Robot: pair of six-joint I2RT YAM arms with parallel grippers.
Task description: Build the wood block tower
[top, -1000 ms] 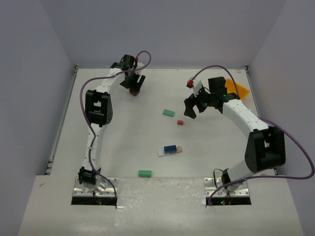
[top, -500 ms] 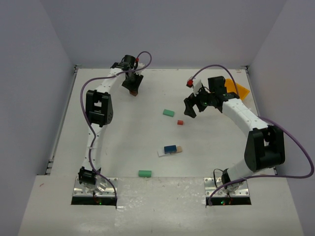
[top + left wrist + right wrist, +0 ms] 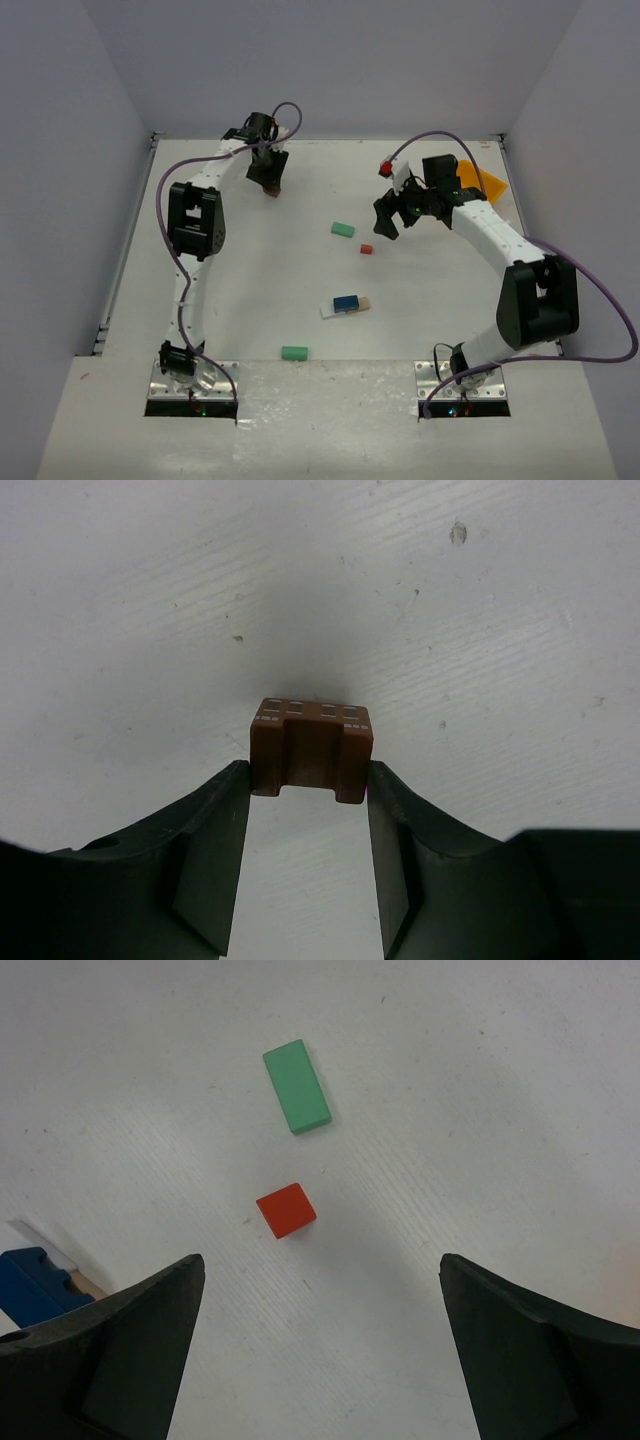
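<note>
My left gripper (image 3: 268, 182) is left of centre toward the back of the table, shut on a small brown notched block (image 3: 311, 750) held between its fingertips (image 3: 215, 845), close over the table. My right gripper (image 3: 386, 218) is open and empty, hanging above a small red cube (image 3: 287, 1210), which also shows in the top view (image 3: 366, 249). A green block (image 3: 296, 1086) lies just beyond the cube, also seen from above (image 3: 343, 230). A blue block (image 3: 347, 302) sits on a pale flat plank (image 3: 330, 312) mid-table. A second green block (image 3: 294, 352) lies near the front edge.
An orange-yellow bin (image 3: 486, 182) stands at the far right behind my right arm. White walls close in the table on the left, back and right. The blue block's corner (image 3: 35, 1285) shows at the left edge of the right wrist view.
My left gripper has shifted slightly up and toward the front with the brown block in it. My right gripper has not moved. The blocks on the table have not moved.
</note>
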